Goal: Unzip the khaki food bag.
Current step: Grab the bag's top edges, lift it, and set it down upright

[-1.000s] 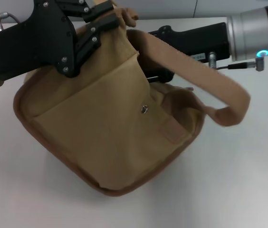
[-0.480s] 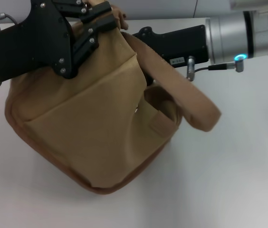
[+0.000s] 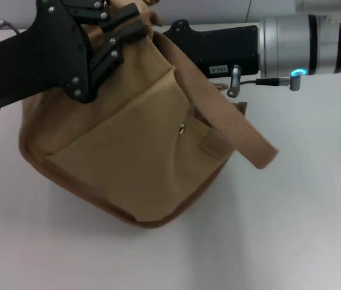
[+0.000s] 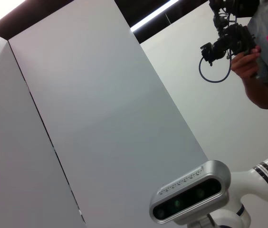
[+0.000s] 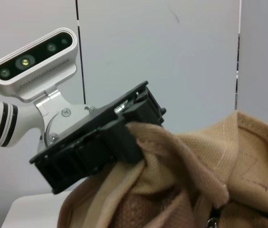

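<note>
Left gripper (image 3: pixel 135 19) clenched on the top edge of the khaki food bag (image 3: pixel 128 145), fingers pinching bunched canvas, as the right wrist view confirms (image 5: pixel 134 128). Probably an anchor so the bag holds against a zipper pull. Left arm enters from 9 o'clock, black gripper body angled toward 1 o'clock. Bag is at centre of the white table (image 3: pixel 291 229), tilted, front pocket and metal snap (image 3: pixel 182 128) facing the camera, brown trim along the bottom. One webbing handle (image 3: pixel 231 124) drapes toward 4 o'clock. Right gripper reaches in level from 3 o'clock behind the bag's top; fingertips hidden by canvas, so grip cannot be told. Zipper pull visible at the bottom edge of the right wrist view.
</note>
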You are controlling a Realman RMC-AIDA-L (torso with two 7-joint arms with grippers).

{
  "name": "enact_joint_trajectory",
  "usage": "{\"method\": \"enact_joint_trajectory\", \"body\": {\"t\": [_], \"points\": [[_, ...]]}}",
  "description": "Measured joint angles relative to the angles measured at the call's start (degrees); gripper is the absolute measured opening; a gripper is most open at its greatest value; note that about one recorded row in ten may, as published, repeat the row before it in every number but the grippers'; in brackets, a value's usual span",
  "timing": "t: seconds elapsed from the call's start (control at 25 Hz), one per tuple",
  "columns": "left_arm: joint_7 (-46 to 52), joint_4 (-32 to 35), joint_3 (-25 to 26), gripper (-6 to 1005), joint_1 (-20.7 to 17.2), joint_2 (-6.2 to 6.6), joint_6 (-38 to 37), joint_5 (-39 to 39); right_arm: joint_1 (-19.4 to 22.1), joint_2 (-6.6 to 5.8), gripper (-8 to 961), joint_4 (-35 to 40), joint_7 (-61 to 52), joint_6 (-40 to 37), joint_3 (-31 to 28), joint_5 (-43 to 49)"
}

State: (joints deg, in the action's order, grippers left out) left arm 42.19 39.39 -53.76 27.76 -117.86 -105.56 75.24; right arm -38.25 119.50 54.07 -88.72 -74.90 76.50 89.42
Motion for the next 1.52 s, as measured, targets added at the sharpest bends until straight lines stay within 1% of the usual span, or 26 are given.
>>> {"method": "enact_joint_trajectory", "body": {"t": [0.08, 0.24, 0.52, 0.64, 1.0, 1.28, 1.32, 1.36, 1.4, 1.52], "points": [[0.0, 0.0, 0.0, 84, -0.1, 0.03, 0.0, 0.0, 0.3, -0.03, 17, 0.3, 0.3, -0.1, 0.0, 0.0], [0.0, 0.0, 0.3, 84, -0.3, 0.06, 0.0, 0.0, 2.4, -0.26, 10, 2.1, 0.6, -0.7, -0.1, 0.3], [0.0, -0.1, 1.3, 84, -0.5, -0.32, 0.3, 0.0, 3.1, -0.48, -2, 1.9, 0.6, -3.3, -1.0, 2.2], [-0.1, -0.1, 1.4, 84, -0.5, -0.41, 0.4, 0.0, 3.3, -0.49, 11, 2.0, 0.5, -3.7, -1.5, 3.5], [-0.4, -0.1, 1.5, 84, -0.5, -0.52, 0.5, -0.8, 4.3, -0.59, 50, 1.9, 0.3, -8.2, -5.7, 7.5], [-0.5, -0.5, 1.5, 84, -0.3, -0.51, 0.6, -0.8, 5.2, -0.77, 80, 1.7, 0.3, -10.3, -8.0, 7.7], [-0.5, -0.6, 1.5, 84, -0.2, -0.47, 0.6, -0.9, 5.6, -0.66, 84, 1.7, 0.1, -10.7, -9.6, 7.4], [-0.5, -0.6, 1.5, 84, -0.2, -0.47, 0.6, -0.9, 5.6, -0.66, 89, 1.7, 0.1, -10.7, -9.6, 7.4], [-0.4, -0.6, 1.5, 84, -0.2, -0.46, 0.6, -0.9, 5.7, -0.50, 93, 1.5, -0.9, -10.8, -11.0, 7.2], [-0.1, -0.7, 1.4, 84, -0.1, -0.39, 0.5, -0.9, 5.2, -0.42, 106, 1.6, -2.4, -10.8, -11.6, 7.2]]}}
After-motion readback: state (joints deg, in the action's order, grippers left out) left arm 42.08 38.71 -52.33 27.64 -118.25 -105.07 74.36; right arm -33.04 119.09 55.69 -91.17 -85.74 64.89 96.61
